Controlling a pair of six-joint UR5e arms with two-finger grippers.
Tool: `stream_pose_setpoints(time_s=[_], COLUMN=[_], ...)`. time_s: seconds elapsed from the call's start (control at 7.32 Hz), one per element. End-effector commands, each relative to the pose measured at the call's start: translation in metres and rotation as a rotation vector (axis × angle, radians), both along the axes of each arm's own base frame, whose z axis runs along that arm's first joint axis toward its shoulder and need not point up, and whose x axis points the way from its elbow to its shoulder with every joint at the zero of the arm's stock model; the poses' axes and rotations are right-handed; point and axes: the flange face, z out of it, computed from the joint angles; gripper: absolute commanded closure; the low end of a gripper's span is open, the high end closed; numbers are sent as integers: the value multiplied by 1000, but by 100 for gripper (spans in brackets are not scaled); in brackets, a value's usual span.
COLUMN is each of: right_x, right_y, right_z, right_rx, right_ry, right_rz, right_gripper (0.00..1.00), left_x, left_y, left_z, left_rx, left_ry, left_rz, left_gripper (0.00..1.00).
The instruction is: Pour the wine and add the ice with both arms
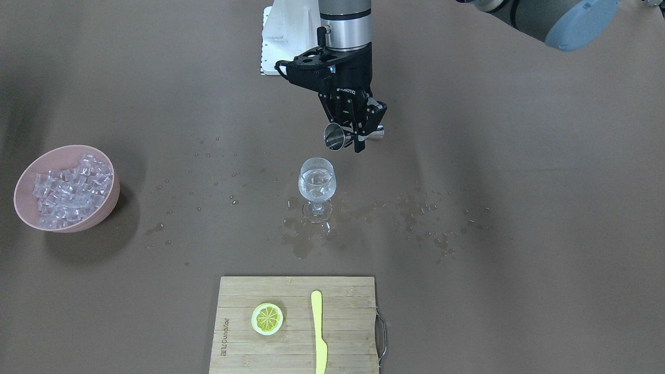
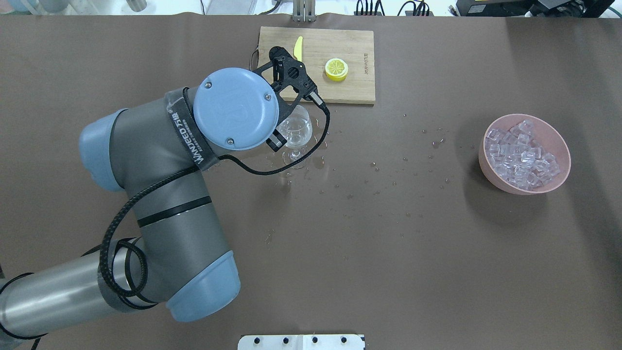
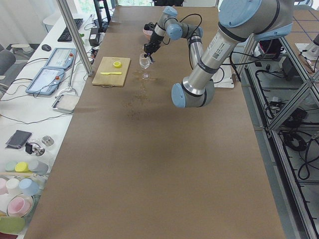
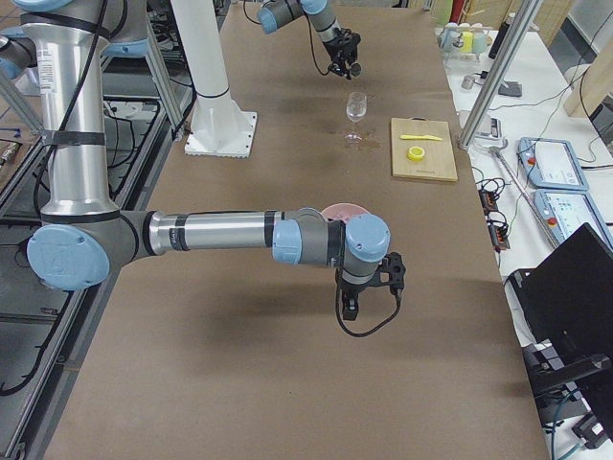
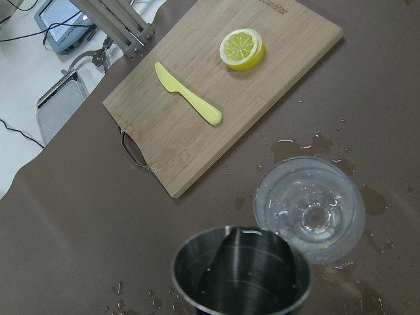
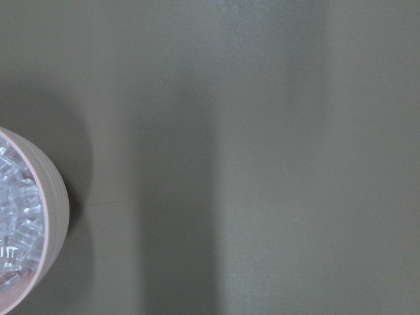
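A clear stemmed wine glass [image 1: 317, 184] stands mid-table with clear wine in it; it also shows in the overhead view [image 2: 295, 130] and the left wrist view [image 5: 308, 210]. My left gripper [image 1: 361, 132] is shut on a steel jigger [image 1: 337, 136], held tilted on its side just above and behind the glass rim. The jigger's mouth [image 5: 239, 272] fills the bottom of the left wrist view. No stream shows. Ice cubes [image 1: 70, 189] fill a pink bowl [image 1: 31, 171]. My right gripper [image 4: 369, 287] hangs beside that bowl; whether it is open, I cannot tell.
A wooden cutting board [image 1: 343, 322] at the table's far edge from the robot carries a lemon slice [image 1: 267, 318] and a yellow knife [image 1: 318, 332]. Wet drops and a puddle [image 1: 301, 239] lie around the glass. The white base block [image 1: 286, 36] is behind the left gripper.
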Motion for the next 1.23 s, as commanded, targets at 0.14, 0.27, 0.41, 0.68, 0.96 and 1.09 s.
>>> stream_pose_setpoints(time_s=[0.14,0.27,0.41,0.68,0.96,1.09], right_x=[-2,-2,-3,-4,-5,-7], right_y=[-1,-1,-1,-1,-1,-1], right_z=[-2,-2,-2,-2,-1,-2], right_rx=[4,4,4,4,1,3], right_ry=[0,2,2,2,0,0], right_rz=[-5,-5,-6,-9,-11,-14], right_gripper=[0,0,0,0,0,0], left_x=[12,11,8,-1,7,14], left_y=[-8,-7,-9,-8,-15,-19], left_z=[-11,-16,-17,-31,-35,-48], left_rx=[-13,-9,-3,-2,1,-12], left_ry=[-98,-140,-193,-308,-378,-408], left_rz=[33,56,53,69,54,54], left_gripper=[100,100,100,100,100,100])
